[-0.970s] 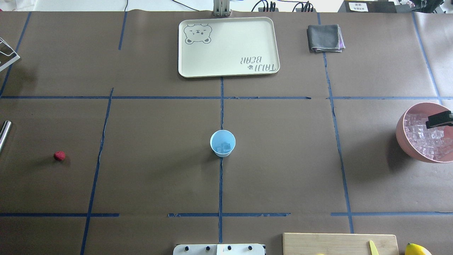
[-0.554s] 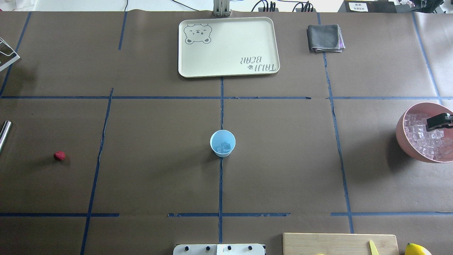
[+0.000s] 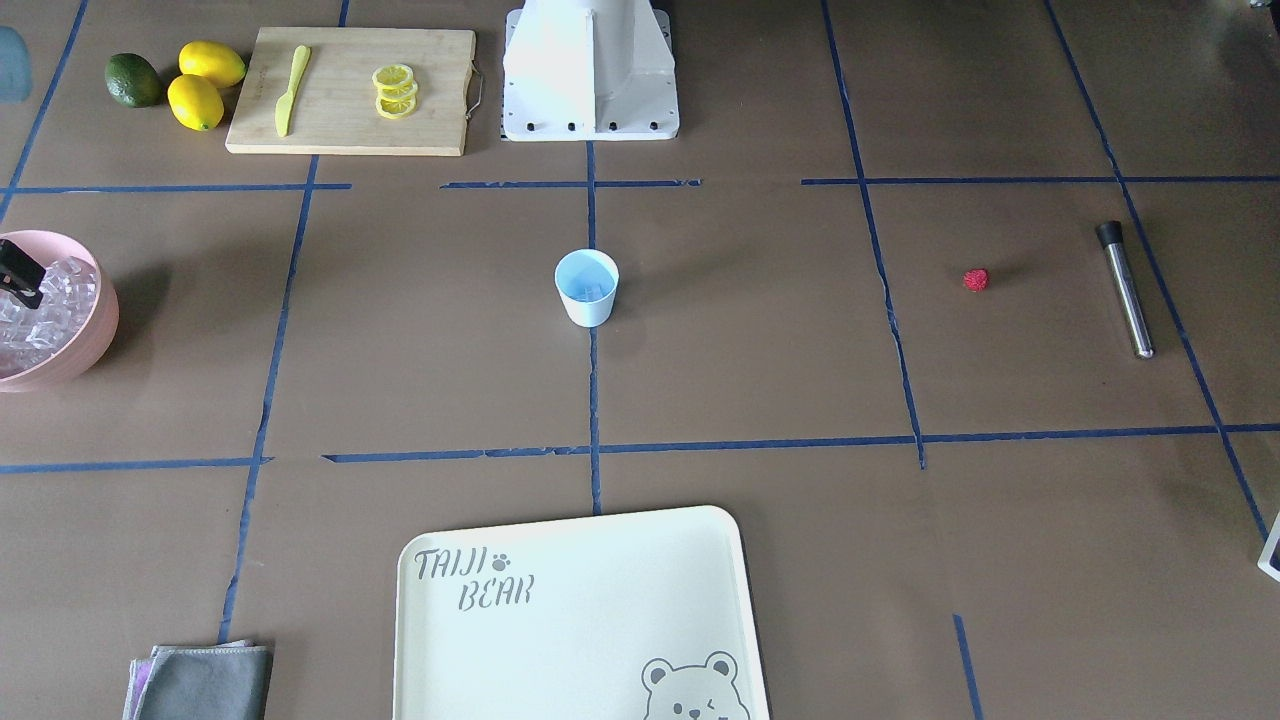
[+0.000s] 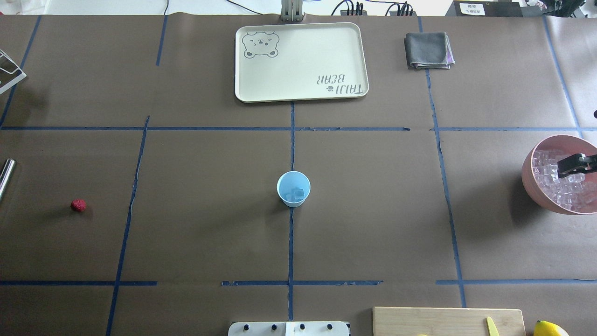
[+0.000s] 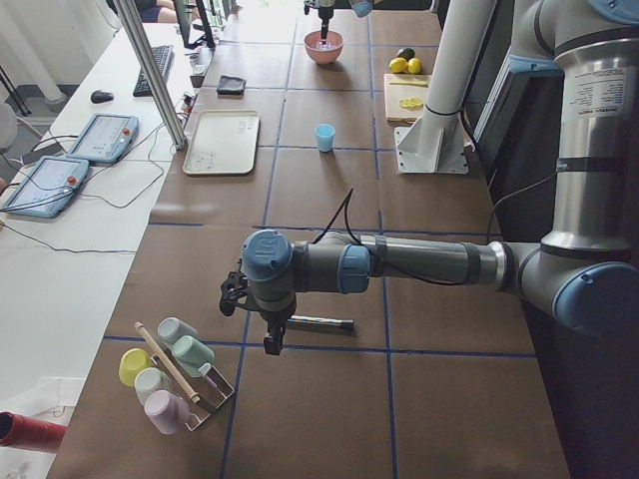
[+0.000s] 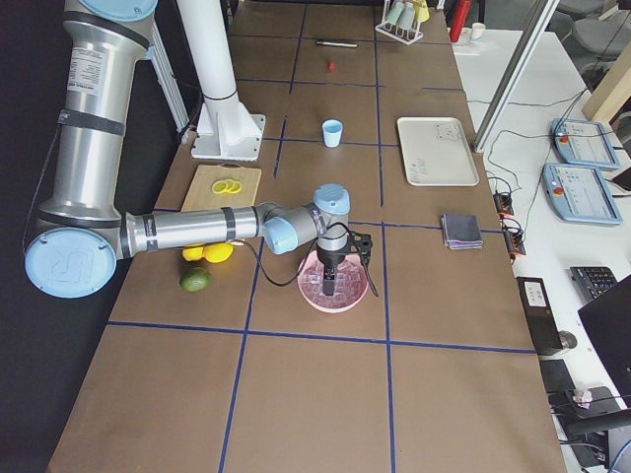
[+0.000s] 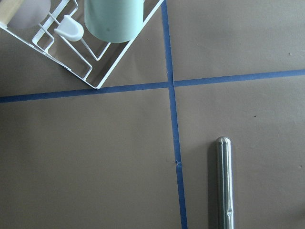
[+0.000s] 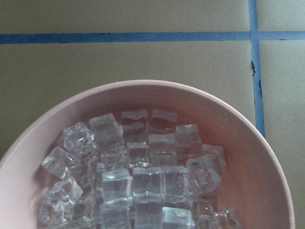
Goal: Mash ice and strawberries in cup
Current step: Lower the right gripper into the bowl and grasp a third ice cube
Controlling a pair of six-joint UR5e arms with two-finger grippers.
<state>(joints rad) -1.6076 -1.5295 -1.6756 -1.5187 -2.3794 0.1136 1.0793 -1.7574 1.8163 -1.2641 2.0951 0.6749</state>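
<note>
The light-blue cup (image 4: 293, 188) stands at the table's centre with a few clear ice cubes (image 4: 297, 193) inside; it also shows in the front view (image 3: 586, 287). The red strawberry (image 4: 78, 205) lies alone at the left. A pink bowl (image 4: 530, 184) at the right edge holds several ice cubes (image 8: 143, 181). My right gripper (image 4: 576, 164) hangs over this bowl; it is open. My left gripper (image 5: 270, 341) hovers beside a metal rod (image 7: 224, 186) at the far left; it is open.
A cream bear tray (image 4: 301, 61) and a grey cloth (image 4: 428, 50) lie at the far side. A cutting board (image 3: 350, 90) with lemon slices and a yellow knife, lemons (image 3: 205, 85) and an avocado (image 3: 133, 80) sit near the base. A white cup rack (image 7: 95, 43) stands far left.
The right gripper has shifted slightly toward the robot's side over the pink bowl. The cup, the strawberry and the rest have not moved.
</note>
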